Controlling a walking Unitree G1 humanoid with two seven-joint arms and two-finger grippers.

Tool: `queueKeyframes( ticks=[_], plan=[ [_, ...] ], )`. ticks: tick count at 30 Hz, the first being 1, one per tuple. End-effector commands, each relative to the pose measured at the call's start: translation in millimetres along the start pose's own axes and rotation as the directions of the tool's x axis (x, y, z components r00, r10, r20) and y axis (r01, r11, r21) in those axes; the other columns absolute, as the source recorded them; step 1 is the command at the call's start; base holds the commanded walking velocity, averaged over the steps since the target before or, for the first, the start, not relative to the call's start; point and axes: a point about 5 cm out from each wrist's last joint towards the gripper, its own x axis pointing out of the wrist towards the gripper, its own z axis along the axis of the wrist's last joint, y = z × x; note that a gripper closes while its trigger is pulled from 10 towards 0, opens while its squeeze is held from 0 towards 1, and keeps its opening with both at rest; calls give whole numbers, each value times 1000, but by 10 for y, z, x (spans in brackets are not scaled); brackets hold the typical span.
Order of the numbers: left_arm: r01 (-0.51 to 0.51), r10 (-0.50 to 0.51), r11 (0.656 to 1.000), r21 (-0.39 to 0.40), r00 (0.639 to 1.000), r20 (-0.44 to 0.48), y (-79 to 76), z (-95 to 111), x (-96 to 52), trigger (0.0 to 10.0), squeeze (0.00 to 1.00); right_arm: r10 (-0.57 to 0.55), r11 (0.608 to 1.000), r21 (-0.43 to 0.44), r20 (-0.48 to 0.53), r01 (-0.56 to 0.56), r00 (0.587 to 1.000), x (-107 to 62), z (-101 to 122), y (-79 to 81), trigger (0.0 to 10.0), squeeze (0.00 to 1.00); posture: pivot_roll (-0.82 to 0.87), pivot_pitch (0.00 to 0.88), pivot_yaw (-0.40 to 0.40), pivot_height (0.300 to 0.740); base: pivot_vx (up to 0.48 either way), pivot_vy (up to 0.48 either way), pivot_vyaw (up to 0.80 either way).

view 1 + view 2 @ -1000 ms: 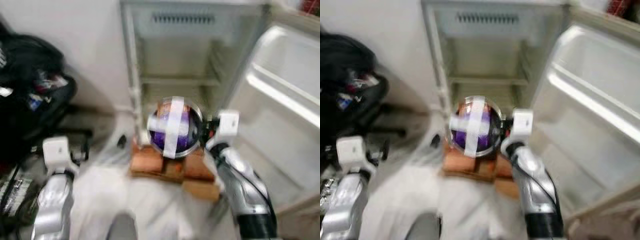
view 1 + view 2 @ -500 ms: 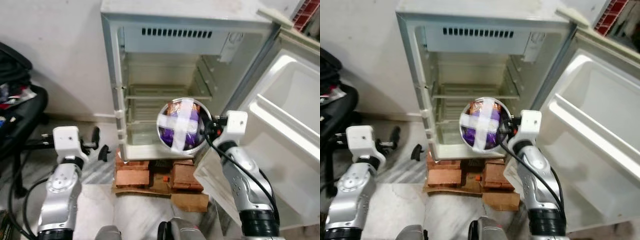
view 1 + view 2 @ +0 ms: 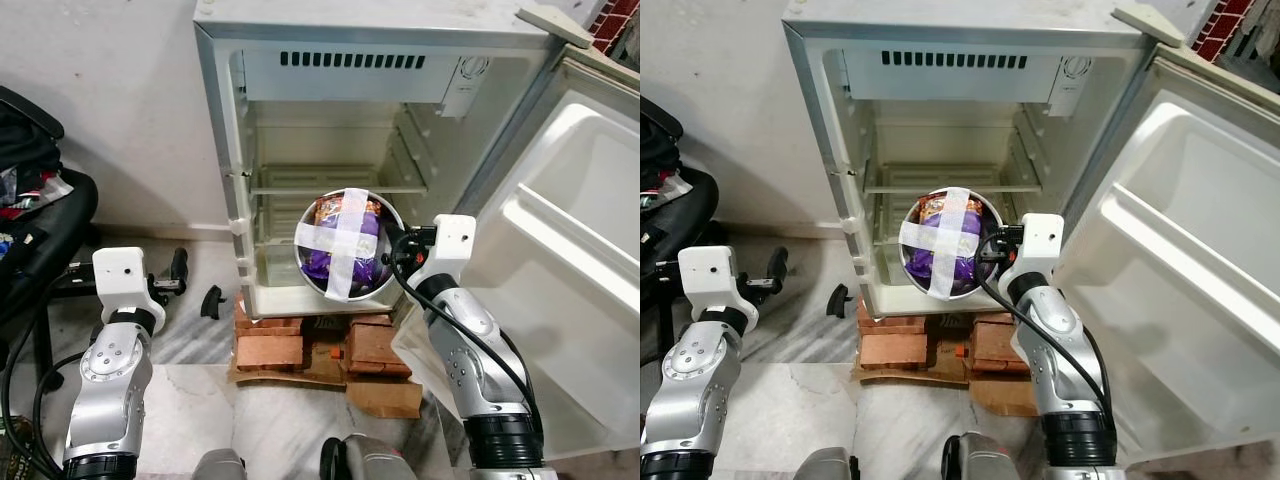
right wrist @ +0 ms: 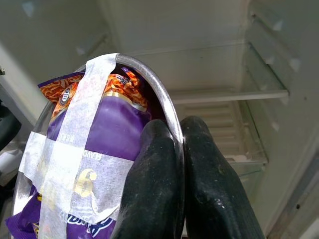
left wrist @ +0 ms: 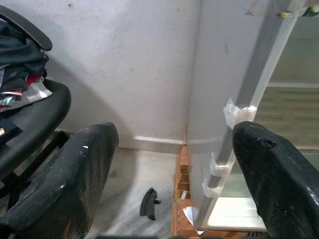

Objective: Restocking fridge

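The fridge (image 3: 340,150) stands wide open, and its door (image 3: 560,250) is swung far out to the right, so the way in from the front is free. Inside, a glass shelf (image 3: 335,185) cuts across the middle, with bare room above it and below it. A round steel bowl (image 3: 347,247) with a purple snack bag taped inside it hangs in front of the lower opening and blocks it. Under the fridge, bricks (image 3: 320,345) stick out along the floor. Left of the fridge, a black chair (image 3: 40,230) crowds that side.

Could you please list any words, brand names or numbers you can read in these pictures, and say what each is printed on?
"6": large pale numeral on the purple snack packet inside the steel bowl pinched by the right gripper.
The packet's round logo and lower lettering: partly under the white tape, unreadable.
The fridge: no legible text.
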Motion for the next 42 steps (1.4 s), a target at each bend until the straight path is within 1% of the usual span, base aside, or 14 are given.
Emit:
queueKeyframes(
  ticks=[1, 5, 12, 15, 17, 25, 27, 28, 31, 37, 42],
  plan=[
    [16, -16, 1000, 9, 1000, 3, 0, -6, -26, 10000, 0, -21, 1000, 3, 25, 21, 999, -14, 29, -29, 10000, 0, -2, 105, -44, 740, 319, 360, 0],
    [35, -35, 999, -6, 999, -16, -56, -61, -87, 10000, 0, -36, 999, 9, 19, 36, 999, -20, 11, -55, 10000, 0, 1, 102, -49, 740, 326, 352, 0],
    [53, -53, 999, 5, 999, -3, -107, -42, -66, 10000, 0, -43, 999, 6, 17, 43, 999, 21, 16, -51, 10000, 0, 1, 105, -58, 740, 328, 351, 0],
    [59, -59, 998, 5, 998, 2, -115, -39, -65, 10000, 0, -63, 998, -3, 24, 63, 998, 43, 32, -69, 10000, 0, 2, 107, -58, 740, 378, 295, 0],
    [60, -60, 998, 8, 998, -4, -114, -47, -74, 10000, 0, -95, 995, -10, 37, 95, 995, 48, 53, -103, 10000, 0, 4, 107, -61, 740, 396, 0, 0],
    [64, -64, 998, 13, 998, -16, -113, -64, -83, 10000, 0, -187, 982, -11, 79, 188, 979, 24, 112, -237, 10000, 0, 3, 109, -58, 740, 0, 0, 0],
    [70, -70, 997, 17, 997, -14, -121, -62, -80, 10000, 0, -194, 980, -25, 81, 197, 978, 26, 116, -246, 10000, 0, 2, 109, -57, 740, 0, 0, 0],
    [73, -72, 997, 18, 997, -13, -127, -60, -77, 10000, 0, -207, 978, -7, 84, 209, 975, 29, 114, -256, 10000, 0, 3, 109, -57, 740, 0, 0, 0],
    [77, -77, 997, 19, 997, -12, -140, -54, -71, 10000, 0, -227, 973, -13, 84, 229, 970, 35, 118, -277, 10000, 0, 3, 109, -55, 740, 0, 0, 0],
    [79, -78, 997, 23, 997, -14, -135, -52, -75, 10000, 0, -237, 971, -8, 87, 239, 968, 39, 111, -288, 10000, 0, 7, 113, -57, 740, 0, 0, -658],
    [84, -84, 996, 30, 996, -11, -131, -45, -80, 10000, 0, -239, 971, -6, 82, 241, 967, 73, 98, -288, 10000, 0, 18, 117, -60, 740, 0, 0, 0]
  ],
)
